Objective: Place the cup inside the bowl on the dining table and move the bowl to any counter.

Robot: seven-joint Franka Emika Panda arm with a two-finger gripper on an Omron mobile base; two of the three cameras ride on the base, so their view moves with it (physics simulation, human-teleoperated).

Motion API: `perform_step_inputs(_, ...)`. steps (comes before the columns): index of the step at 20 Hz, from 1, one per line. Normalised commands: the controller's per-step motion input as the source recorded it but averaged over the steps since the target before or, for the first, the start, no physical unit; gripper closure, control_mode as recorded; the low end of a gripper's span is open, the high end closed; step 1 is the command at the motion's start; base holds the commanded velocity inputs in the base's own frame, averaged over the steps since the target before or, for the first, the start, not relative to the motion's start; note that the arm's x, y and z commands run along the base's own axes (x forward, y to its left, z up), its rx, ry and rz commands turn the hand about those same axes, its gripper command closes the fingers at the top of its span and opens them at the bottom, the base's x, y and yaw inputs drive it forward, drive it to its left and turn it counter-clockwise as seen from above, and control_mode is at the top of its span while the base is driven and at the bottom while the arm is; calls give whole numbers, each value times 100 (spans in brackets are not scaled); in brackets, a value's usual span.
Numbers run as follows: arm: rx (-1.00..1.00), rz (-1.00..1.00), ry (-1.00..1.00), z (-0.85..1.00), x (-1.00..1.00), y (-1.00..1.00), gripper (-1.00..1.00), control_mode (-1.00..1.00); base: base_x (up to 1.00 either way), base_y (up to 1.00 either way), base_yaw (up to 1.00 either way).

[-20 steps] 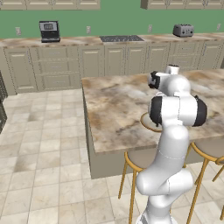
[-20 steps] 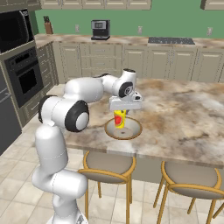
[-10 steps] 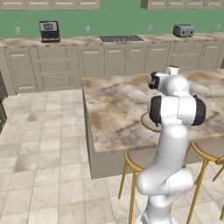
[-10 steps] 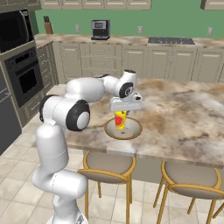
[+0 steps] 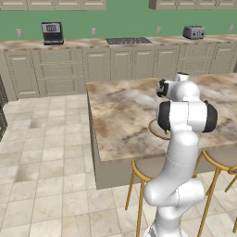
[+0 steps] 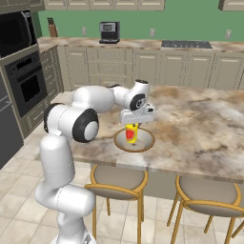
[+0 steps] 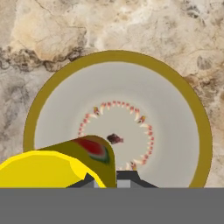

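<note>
Cup is upright inside the bowl, yellow with the red mark facing the right base camera; whether its base touches the bowl floor I can't tell. Gripper is directly above it, fingers clamped on the cup's upper part. In the hand view the cup sits low left over the bowl, whose grey inside has a ring of small red-and-white marks. Bowl rests on the dining table near its front edge, towards the left end, above a stool. The counter runs along the back wall carrying a coffee machine, cooktop and toaster.
</note>
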Motion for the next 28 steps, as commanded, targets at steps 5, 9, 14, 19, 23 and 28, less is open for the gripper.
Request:
perform_step_inputs(5,0,5,-7,-18,0,0,100,-100,0,0,0)
perform_step_inputs(9,0,5,-6,-10,0,0,100,-100,0,0,0)
perform_step_inputs(14,0,5,-5,-3,0,0,100,-100,0,0,0)
perform_step_inputs(19,0,6,-5,-8,0,0,100,-100,0,0,0)
perform_step_inputs(23,0,6,-4,-7,0,0,100,-100,0,0,0)
perform_step_inputs(28,0,6,-4,-6,0,0,100,-100,0,0,0)
